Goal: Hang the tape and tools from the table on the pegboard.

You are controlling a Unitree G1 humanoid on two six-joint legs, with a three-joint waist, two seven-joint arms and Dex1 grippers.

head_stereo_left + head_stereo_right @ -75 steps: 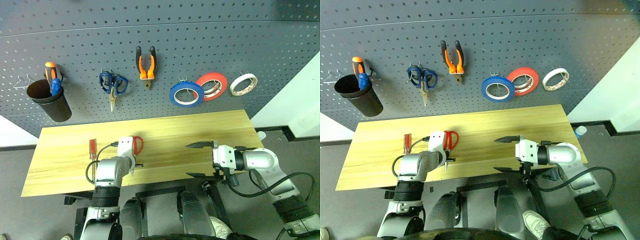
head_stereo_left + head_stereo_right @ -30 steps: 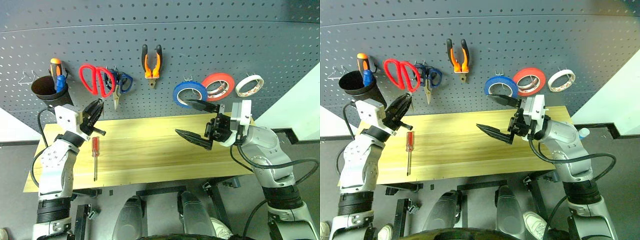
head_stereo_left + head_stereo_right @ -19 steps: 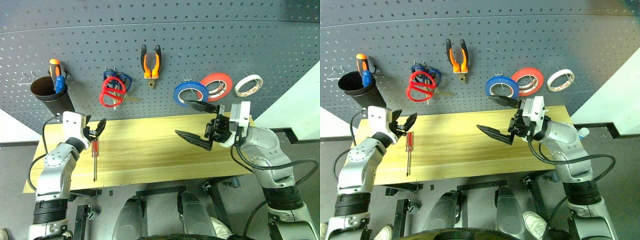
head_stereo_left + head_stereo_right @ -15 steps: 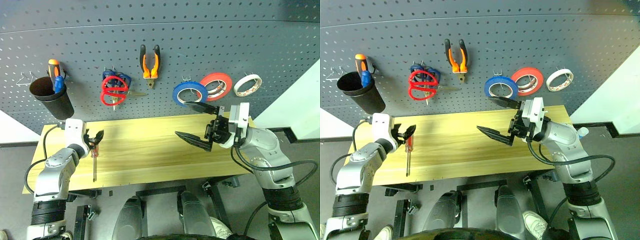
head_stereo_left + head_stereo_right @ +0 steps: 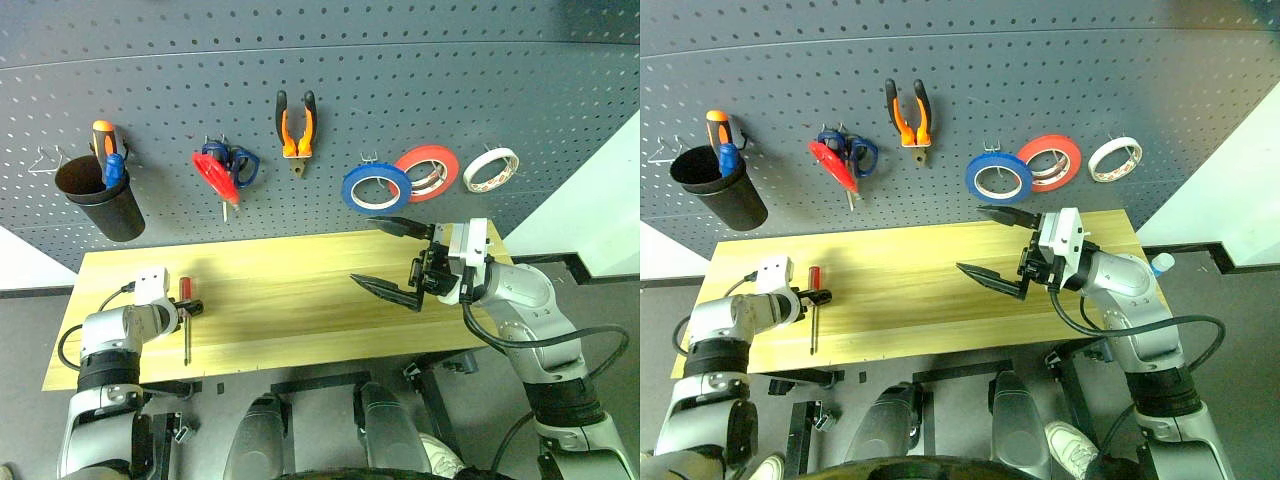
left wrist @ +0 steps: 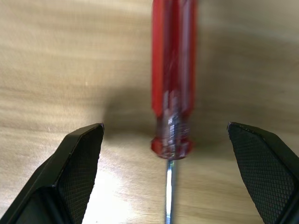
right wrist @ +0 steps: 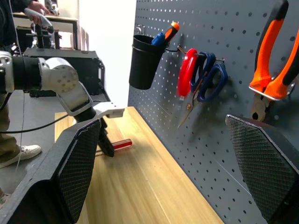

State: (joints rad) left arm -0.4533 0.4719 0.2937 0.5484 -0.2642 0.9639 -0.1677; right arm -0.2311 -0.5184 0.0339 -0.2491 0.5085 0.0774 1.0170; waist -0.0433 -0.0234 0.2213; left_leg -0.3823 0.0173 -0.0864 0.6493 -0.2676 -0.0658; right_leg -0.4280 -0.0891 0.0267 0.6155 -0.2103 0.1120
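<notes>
The red-handled screwdriver (image 5: 185, 300) lies on the table (image 5: 300, 290) near its left end. My left gripper (image 5: 188, 308) is down over it, open, with the handle (image 6: 172, 84) between the spread fingers (image 6: 79, 163) and untouched. On the pegboard (image 5: 420, 70) hang the red scissors (image 5: 210, 172), the pliers (image 5: 293, 128) and the blue tape (image 5: 375, 187). My right gripper (image 5: 388, 258) hovers open and empty above the table's right half.
Blue scissors (image 5: 240, 165) hang behind the red ones. A black cup (image 5: 98, 200) with an orange-handled screwdriver hangs at the left, and red (image 5: 427, 172) and white (image 5: 488, 168) rolls at the right. A person (image 7: 11, 93) stands past the table's left end.
My left gripper let go of the red scissors at the pegboard, opened, and came down to the screwdriver. The scissors swung and now hang on the hook. The right gripper stayed open.
</notes>
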